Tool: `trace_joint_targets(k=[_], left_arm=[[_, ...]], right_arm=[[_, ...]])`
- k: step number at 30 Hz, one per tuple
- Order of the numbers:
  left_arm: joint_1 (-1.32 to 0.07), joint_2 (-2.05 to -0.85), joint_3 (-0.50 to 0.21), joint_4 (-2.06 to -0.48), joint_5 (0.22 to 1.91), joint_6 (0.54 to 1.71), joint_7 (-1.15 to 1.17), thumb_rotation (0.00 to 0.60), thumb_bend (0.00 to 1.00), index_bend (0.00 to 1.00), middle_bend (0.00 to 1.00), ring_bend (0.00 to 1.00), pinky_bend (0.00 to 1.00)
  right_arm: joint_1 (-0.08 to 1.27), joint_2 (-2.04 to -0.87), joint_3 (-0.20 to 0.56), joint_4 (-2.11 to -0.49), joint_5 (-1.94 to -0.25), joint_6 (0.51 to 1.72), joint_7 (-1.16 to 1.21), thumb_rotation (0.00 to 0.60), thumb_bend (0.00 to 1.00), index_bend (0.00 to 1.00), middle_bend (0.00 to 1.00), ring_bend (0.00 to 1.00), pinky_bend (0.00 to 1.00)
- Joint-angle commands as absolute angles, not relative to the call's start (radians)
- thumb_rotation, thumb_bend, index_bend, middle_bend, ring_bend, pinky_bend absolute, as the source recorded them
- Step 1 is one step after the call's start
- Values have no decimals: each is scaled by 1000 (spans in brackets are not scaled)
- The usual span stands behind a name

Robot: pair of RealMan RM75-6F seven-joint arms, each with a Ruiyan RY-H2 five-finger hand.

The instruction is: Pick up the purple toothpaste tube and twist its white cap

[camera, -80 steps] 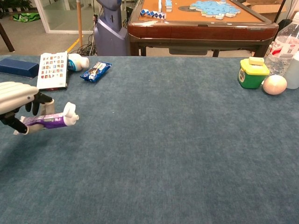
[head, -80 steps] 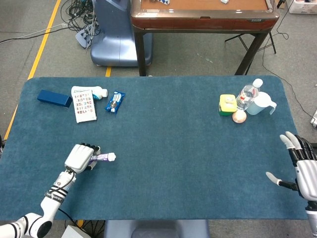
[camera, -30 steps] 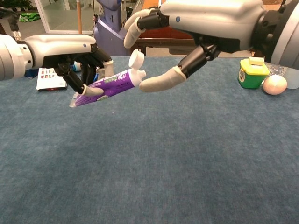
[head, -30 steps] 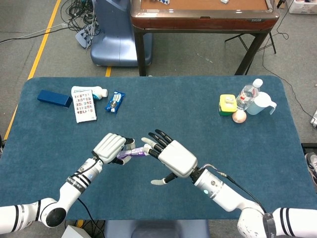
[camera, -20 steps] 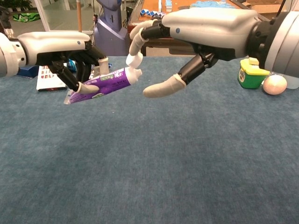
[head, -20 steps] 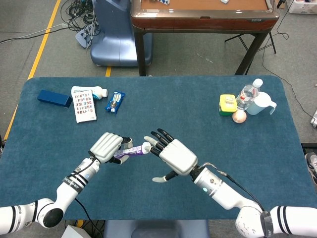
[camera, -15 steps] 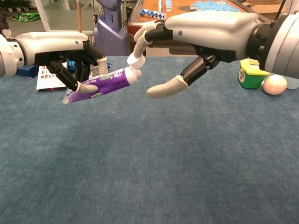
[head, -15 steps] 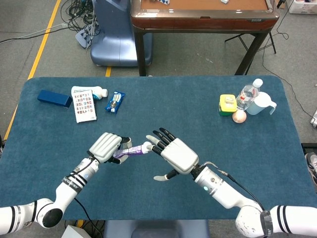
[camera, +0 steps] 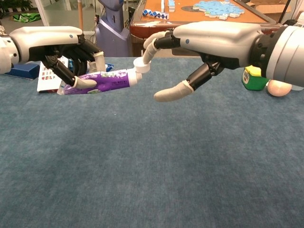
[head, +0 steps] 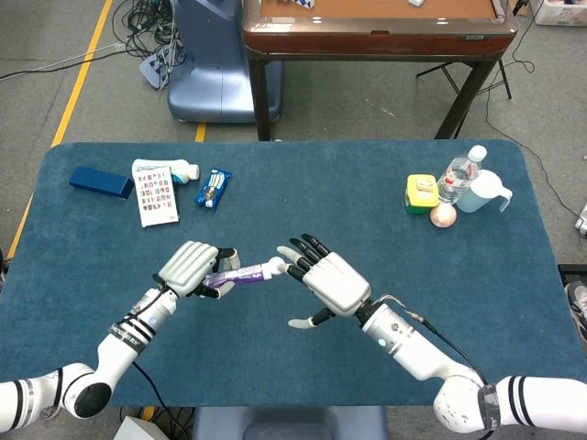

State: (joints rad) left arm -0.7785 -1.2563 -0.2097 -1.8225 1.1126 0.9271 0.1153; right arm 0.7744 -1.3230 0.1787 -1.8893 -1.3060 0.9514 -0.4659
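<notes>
The left hand [camera: 57, 50] gripped the purple toothpaste tube [camera: 97, 80] around its rear half and held it lifted clear of the tabletop [camera: 152, 166], lying nearly level with the cap end pointed toward the other arm; that pose appeared chosen to present the white cap [camera: 141, 65] where the other hand could reach it while the body of the tube was kept from turning. In the head view the tube [head: 240, 273] hung above the blue cloth near the front middle of the tabletop, between the two hands. The right hand [camera: 209, 38] was mostly spread, holding nothing: its thumb hung down and apart below the tube, well clear of it, while its upper fingertips [camera: 151, 45] curled down to the cap and seemed to touch its top. That contact looked like a light push rather than a pinch, so the open flip-top cap was probably being pushed shut, not twisted. The judgement was that the fingertips could push the cap shut without the thumb.
</notes>
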Motion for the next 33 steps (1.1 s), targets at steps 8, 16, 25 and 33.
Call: trace_joint_targets(k=[8,16,25,33], left_arm=[[-768,-1255,-211,-1811,1139,934,65,600,473,653,801,556,465],[-765,-1249,-223,-1820,1145,934,27,600,474,653,801,557,466],[-747,-1244,-230,-1831,1156,938,-52,600,474,653,801,557,467],[-704,-1253,-223,-1812,1225,974,-179,600,474,653,802,557,469]], right_arm=[[774,-1331,168,-1862,-1296,961,-436,232,194,223,89,0,0],[780,-1352,166,-1843,-1300,968,-411,231,195,223,89,0,0],[771,-1369,158,-1822,-1317,985,-366,231,195,223,88,0,0],[741,-1332,168,-1853,-1378,1031,-215,231,195,223,87,0,0]])
